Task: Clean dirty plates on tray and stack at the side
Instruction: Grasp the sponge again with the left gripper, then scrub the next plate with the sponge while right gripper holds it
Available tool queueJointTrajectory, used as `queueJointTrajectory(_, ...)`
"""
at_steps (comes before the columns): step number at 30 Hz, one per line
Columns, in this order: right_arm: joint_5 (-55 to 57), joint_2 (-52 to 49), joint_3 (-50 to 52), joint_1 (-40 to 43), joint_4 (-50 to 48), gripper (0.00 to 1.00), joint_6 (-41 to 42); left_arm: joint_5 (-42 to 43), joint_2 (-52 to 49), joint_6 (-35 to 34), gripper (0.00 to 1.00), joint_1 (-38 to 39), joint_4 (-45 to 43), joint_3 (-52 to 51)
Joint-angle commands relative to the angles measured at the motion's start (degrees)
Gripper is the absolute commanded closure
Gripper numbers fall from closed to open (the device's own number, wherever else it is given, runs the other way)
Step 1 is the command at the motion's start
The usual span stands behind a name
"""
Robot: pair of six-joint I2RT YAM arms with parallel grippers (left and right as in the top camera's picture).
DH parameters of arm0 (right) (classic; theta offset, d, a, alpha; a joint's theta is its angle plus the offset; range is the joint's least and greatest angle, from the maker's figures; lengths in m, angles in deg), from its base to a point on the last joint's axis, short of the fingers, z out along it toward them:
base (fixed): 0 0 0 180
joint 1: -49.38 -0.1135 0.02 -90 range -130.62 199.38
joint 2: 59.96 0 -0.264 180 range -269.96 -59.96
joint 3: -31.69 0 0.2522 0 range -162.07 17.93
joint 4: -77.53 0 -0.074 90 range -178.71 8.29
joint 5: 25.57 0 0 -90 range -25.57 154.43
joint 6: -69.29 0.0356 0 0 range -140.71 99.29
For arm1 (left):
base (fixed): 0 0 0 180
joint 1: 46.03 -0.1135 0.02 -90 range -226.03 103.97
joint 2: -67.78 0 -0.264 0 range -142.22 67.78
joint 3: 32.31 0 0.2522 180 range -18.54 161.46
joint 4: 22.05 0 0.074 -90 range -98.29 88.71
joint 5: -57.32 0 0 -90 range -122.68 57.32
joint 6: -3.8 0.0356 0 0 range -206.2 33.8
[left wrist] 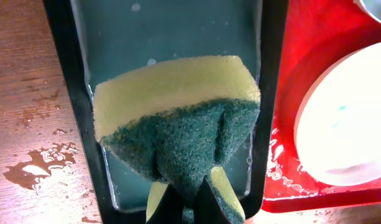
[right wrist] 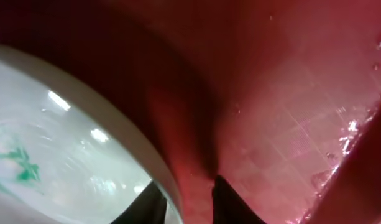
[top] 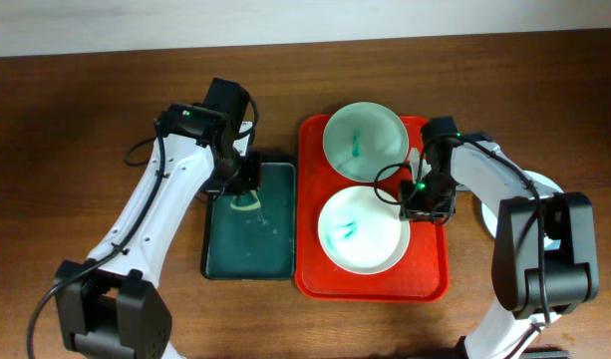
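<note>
The red tray (top: 315, 281) holds the mint green plate (top: 365, 140) at the back and the white plate (top: 360, 231) in front, each with a teal smear. The pale blue plate (top: 550, 185) lies on the table right of the tray, partly under my right arm. My right gripper (top: 425, 204) is low over the tray and open, and its fingers (right wrist: 187, 202) straddle the right rim of the white plate (right wrist: 53, 143). My left gripper (top: 247, 189) is shut on a yellow and green sponge (left wrist: 178, 106), held over the dark green tray (left wrist: 72, 93).
The dark green tray (top: 250, 249) lies just left of the red tray (left wrist: 302, 37) and holds a film of water. Water spots (left wrist: 35, 168) lie on the wooden table left of it. The table's back edge runs along the top.
</note>
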Motion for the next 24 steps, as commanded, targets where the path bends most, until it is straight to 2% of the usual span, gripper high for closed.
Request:
queueJointTrajectory(1,-0.4,-0.2,1.4,-1.1,-1.1,0.85,1.8,0.3,0.9,0.9,1.0,0.8,-1.6,1.0)
queueJointTrajectory(5,-0.5,-0.2,6.0,-1.3,-5.4,0.95,6.7,0.3,0.9,0.9,1.0,4.0,-4.0,1.0)
queueJointTrajectory(8,-0.3,0.5,6.0,-1.3,-5.0,0.95,6.7,3.6,0.8,-1.4,1.0,7.1,-7.8,0.3)
queueJointTrajectory(11,-0.2,2.0,6.0,-1.3,-4.5,0.96,6.4,12.1,0.0,-4.5,1.0,12.0,-21.3,-5.6)
queueJointTrajectory(17,-0.1,2.0,6.0,-1.3,-4.1,0.95,6.1,13.1,-9.1,-4.7,1.0,21.5,-35.3,-8.8)
queueJointTrajectory(20,0.0,2.0,6.0,-1.3,-3.5,0.95,6.0,13.2,-13.9,-8.1,1.0,23.3,-37.7,-8.7)
queueJointTrajectory(24,-0.1,2.0,6.0,-1.3,-3.2,0.95,6.0,13.3,-19.7,-8.7,1.0,23.3,-38.3,-8.7)
